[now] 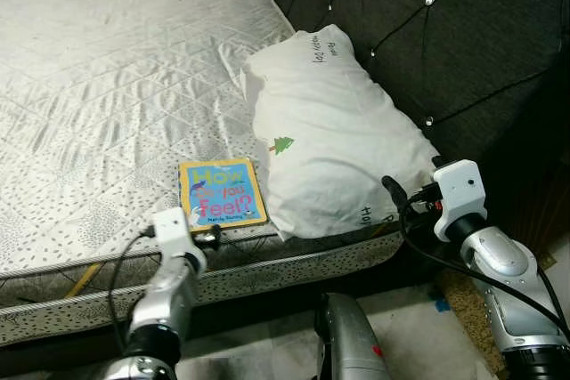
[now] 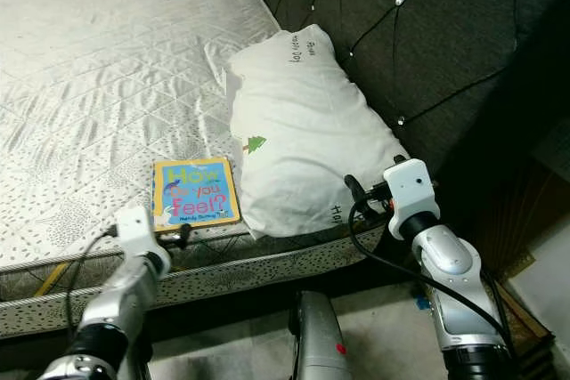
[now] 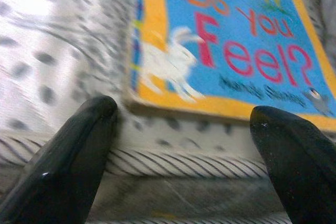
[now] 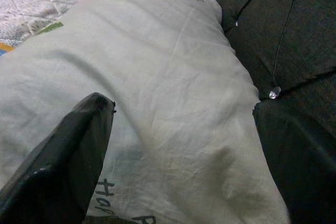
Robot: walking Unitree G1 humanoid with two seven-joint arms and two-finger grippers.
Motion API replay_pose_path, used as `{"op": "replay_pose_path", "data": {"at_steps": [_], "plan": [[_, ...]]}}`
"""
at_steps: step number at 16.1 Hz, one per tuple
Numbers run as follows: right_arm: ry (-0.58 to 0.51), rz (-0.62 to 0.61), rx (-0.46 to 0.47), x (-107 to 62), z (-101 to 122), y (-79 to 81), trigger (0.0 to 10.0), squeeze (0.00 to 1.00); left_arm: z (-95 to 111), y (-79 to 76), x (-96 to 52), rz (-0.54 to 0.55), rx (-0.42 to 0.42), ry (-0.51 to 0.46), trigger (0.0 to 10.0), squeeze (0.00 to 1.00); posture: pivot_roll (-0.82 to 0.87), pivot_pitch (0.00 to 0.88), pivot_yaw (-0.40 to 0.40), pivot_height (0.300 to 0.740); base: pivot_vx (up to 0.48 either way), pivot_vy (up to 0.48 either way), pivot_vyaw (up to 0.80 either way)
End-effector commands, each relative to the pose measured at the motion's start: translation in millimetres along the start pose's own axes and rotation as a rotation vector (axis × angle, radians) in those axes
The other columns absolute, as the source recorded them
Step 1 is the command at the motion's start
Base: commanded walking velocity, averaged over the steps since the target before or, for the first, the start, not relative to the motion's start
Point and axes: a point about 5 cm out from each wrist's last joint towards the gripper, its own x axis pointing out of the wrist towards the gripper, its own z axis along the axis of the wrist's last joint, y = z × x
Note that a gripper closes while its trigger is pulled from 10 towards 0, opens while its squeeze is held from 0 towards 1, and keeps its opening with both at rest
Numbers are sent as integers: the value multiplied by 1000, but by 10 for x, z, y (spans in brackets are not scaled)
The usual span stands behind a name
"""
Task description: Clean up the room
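At the near edge of the bed (image 1: 107, 86), the left hand (image 3: 184, 129) sits with its two black fingers (image 3: 68, 156) spread wide, pinching nothing, its tips just short of the near edge of the book (image 1: 222, 193). The book lies flat on the mattress, just off the left side of the pillow (image 1: 334, 144). The right hand (image 4: 184, 145) is spread too, its fingers to either side of the pillow's near right corner, beside the dark headboard (image 1: 445, 33).

As I judge it, the tidying has barely begun: neither thing is lifted, and the book looks the first to go.

By count: one book, one pillow, two hands, both holding nothing.
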Motion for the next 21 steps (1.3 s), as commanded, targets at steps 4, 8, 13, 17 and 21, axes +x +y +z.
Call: {"op": "replay_pose_path", "data": {"at_steps": [4,8,13,17,21], "plan": [[-8,-13,-8,24,14,-15,10000,0,56,146,31,52,-15,-2,10000,0,-298,0,-60,533,0,0,0],[-9,-12,-6,29,4,-5,10000,0,56,109,40,33,1,6,10000,0,-295,0,-56,533,0,0,0],[-12,-11,-2,39,-5,9,10000,0,-206,-140,-18,-45,41,75,10000,0,-293,0,-55,533,0,0,0],[-12,-15,-2,41,-9,5,10000,0,-320,-142,-46,-27,87,161,10000,0,-294,0,-52,533,0,0,0],[-6,-16,-3,25,-30,5,10000,0,-297,-49,-37,4,64,177,10000,0,-294,0,-51,533,0,0,0]]}}
